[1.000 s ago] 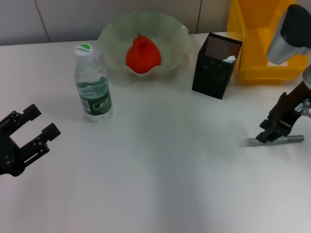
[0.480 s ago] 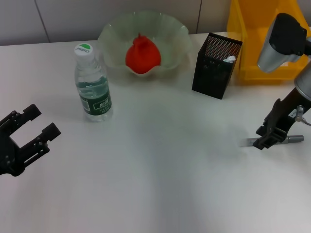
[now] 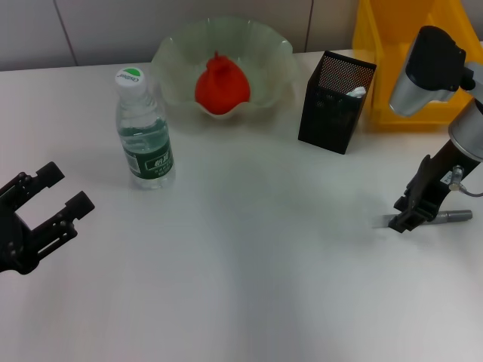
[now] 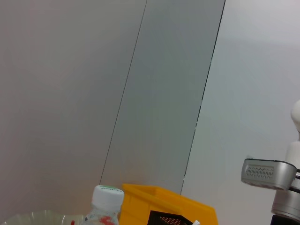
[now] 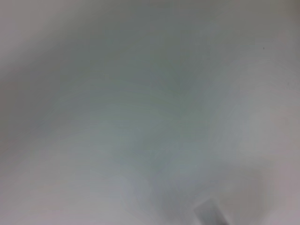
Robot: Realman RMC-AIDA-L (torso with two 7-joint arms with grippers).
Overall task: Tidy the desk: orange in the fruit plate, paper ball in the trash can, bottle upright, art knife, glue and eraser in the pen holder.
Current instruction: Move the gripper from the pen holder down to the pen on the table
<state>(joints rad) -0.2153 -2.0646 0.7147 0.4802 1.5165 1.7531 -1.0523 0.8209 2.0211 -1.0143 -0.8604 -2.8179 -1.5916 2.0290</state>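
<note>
On the right side of the table [image 3: 249, 286], the right end effector [image 3: 405, 219] is down at the surface with its fingers set around a grey art knife [image 3: 450, 216] that lies flat; whether they are actually clamped on it cannot be told. At the left edge, the left end effector [image 3: 47, 202] is raised above the table with its black fingers spread apart, holding nothing. The bottle [image 3: 143, 132] stands upright (white cap on top) near the fruit plate [image 3: 260, 41], and the orange [image 3: 222, 85] sits inside that plate. The pen holder [image 3: 334, 102] stands between the plate and the trash can [image 3: 392, 45], with something white showing at its rim. The right wrist view shows only bare table surface and a grey tip at the frame's edge.
</note>
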